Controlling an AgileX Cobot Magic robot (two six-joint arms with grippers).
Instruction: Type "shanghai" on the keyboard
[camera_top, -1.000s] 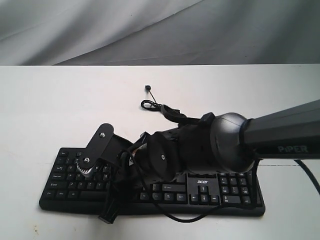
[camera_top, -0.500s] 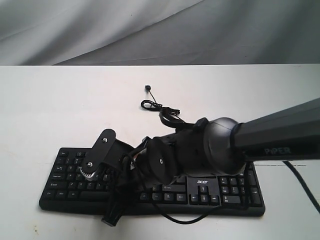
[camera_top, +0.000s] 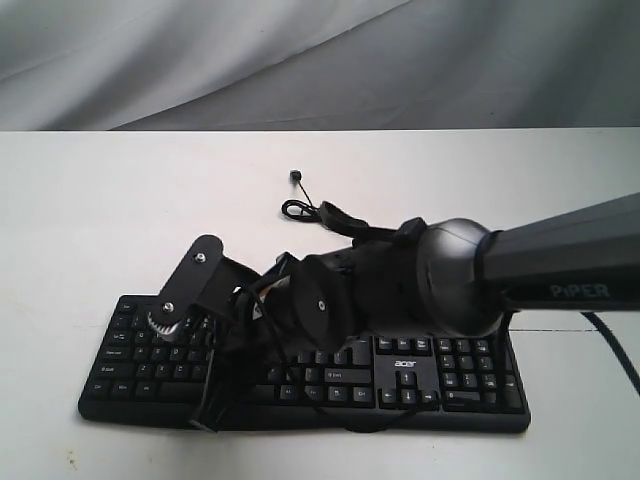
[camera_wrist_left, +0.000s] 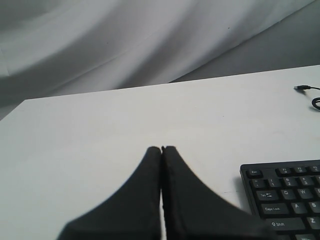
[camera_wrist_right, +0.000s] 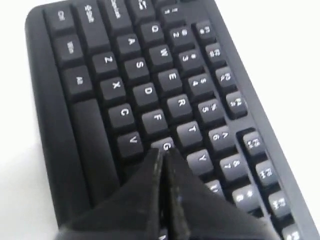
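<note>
Your right gripper (camera_wrist_right: 162, 155) has its fingers pressed together around nothing. The keyboard (camera_wrist_right: 145, 90) lies directly under it, with the G key just at its tip. Your left gripper (camera_wrist_left: 161, 149) is likewise closed and empty, the keyboard's corner off to its side, apart. Since half a second ago the right gripper has shifted a little over the keys; the keyboard has stayed put. You have one keyboard, one cable (camera_top: 318, 213) and two grippers.
</note>
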